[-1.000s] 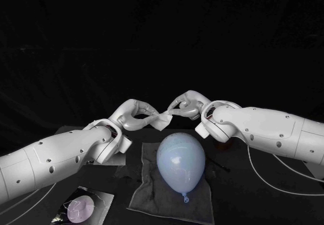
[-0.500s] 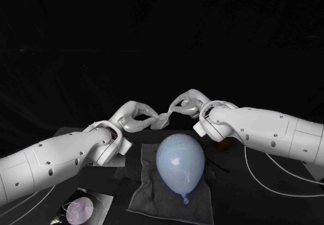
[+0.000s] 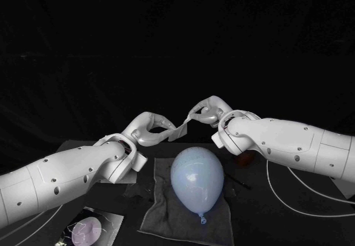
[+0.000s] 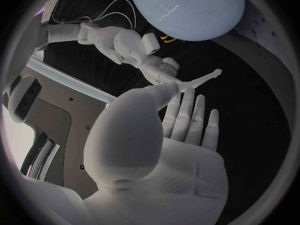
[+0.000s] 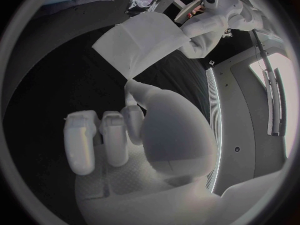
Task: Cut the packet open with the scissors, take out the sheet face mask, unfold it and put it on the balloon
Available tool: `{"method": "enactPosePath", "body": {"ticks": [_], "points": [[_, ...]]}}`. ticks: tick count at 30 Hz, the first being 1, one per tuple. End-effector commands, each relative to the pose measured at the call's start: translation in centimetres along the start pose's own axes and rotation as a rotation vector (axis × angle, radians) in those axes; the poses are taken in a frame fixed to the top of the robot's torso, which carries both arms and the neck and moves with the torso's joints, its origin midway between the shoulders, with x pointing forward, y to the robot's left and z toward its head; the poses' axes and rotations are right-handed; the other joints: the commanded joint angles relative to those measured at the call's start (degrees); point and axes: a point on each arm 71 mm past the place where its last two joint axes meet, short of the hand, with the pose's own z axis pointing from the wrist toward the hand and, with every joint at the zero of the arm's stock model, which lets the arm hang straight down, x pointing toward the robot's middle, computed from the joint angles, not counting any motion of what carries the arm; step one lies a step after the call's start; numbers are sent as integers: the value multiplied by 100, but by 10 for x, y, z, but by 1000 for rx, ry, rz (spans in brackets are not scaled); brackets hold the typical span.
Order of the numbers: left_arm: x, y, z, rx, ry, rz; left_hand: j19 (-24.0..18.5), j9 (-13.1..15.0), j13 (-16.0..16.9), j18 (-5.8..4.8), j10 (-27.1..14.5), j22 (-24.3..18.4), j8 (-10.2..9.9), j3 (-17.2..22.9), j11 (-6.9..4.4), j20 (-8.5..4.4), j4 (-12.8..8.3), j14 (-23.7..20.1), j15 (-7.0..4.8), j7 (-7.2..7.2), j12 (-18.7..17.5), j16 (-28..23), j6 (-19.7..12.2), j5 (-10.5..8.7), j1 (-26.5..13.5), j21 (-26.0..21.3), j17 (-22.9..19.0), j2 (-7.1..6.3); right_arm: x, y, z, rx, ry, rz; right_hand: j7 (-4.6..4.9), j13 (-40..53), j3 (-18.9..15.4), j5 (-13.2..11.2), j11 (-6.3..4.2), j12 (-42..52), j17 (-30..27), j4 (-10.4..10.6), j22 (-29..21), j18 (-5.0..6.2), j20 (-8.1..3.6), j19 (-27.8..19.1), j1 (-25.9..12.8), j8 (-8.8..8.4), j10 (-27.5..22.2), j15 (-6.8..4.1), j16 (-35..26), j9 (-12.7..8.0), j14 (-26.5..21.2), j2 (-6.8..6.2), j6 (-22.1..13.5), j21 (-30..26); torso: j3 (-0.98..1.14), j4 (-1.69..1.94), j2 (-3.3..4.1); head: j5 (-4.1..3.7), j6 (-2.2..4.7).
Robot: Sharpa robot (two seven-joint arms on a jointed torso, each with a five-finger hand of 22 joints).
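Black table (image 3: 296,225) before a dark background, with both hands raised above its far part. The left hand (image 3: 152,129) pinches the lower, wider end of the white sheet mask (image 3: 180,129) between thumb and curled fingers. The right hand (image 3: 207,113) pinches the narrower upper end at its fingertips, its other fingers curled in. The mask hangs in the air between the two hands, clear of the table. Its long axis slants upward from the left hand to the right hand. In the left wrist view it appears edge-on as a thin strip; in the right wrist view it appears as a broad, partly folded white sheet just beyond the right hand's fingertips. Below the hands and nearer the robot, between the two wrists, a pale blue balloon (image 3: 197,177) lies on a grey towel (image 3: 166,218). The balloon's long axis runs from the hands toward the robot, rounded end toward the hands and knot toward the robot. A packet (image 3: 89,228) lies flat on the table beneath the left forearm, well apart from both hands.
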Motion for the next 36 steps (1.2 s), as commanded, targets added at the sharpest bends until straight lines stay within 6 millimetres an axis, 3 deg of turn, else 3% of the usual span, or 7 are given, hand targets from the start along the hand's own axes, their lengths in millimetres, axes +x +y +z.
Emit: {"method": "enactPosePath", "body": {"ticks": [1,4,8,14,25,30,36], "points": [[1,-2,2,-7,-28,-36,22,645,3,-108,-29,10,17,21,19,4,1,-32,-17,8,25,47,-61,15,-57,8,16,-21,-4,2,-1,-24,-57,4,3,764,43,38,-52,19,1508,-10,1509,-36,-21,615,-18,153,207,-27,23,416,604,57,48,25,-1,2,2,-4,13],[3,-3,3,-6,-24,-56,23,607,0,-111,-94,12,-102,-25,58,5,-22,-72,1,69,15,94,-265,15,-69,11,25,-87,-5,4,-1,-45,-75,18,3,764,43,38,-52,19,1508,-10,1509,-36,-21,615,-18,153,207,-27,23,416,604,57,48,25,-1,3,4,-7,23],[7,-4,4,-9,-2,-79,20,435,5,-113,-201,12,-461,-311,112,5,19,-168,35,127,21,147,-713,17,-282,13,33,-456,-5,7,-1,-68,-87,37,3,764,43,38,-52,19,1508,-10,1509,-36,-21,615,-18,153,207,-27,23,416,604,57,48,25,-1,4,0,-9,32],[10,-4,3,-15,30,-95,-14,281,5,-115,-343,8,-716,-698,156,6,145,-220,56,159,21,241,-934,16,-493,7,50,-650,-4,7,-1,-77,-75,48,3,761,50,38,-53,12,1508,-15,1509,-36,-21,615,-24,157,205,-27,23,421,604,53,46,25,-3,4,-2,-12,37],[3,0,-1,-30,30,-112,-6,85,16,-113,-408,9,-915,-1710,157,6,397,-315,53,186,107,502,-799,16,-345,12,75,-478,-3,7,-1,-93,-31,58,3,754,55,38,-52,0,1508,-17,1509,-36,-21,615,-28,159,200,-27,23,424,604,53,43,25,-3,5,2,-18,56],[-9,7,-3,-52,-30,-129,188,30,21,-94,-358,35,-963,-1744,146,0,440,-275,34,205,157,610,-732,16,-153,56,87,-306,-1,7,-1,-107,10,58,4,754,60,38,-52,0,1508,-18,1509,-36,-21,615,-33,160,200,-27,23,427,604,52,40,25,-3,4,0,-15,73],[-26,17,-6,-78,-98,-143,334,-8,16,-78,-359,51,-1004,-1743,142,-5,438,-246,26,200,169,674,-711,15,-46,89,92,-288,5,9,-4,-136,105,68,5,746,65,38,-51,-14,1508,-19,1509,-36,-21,615,-37,161,194,-27,23,429,604,52,35,25,-1,4,3,-11,86]]}}
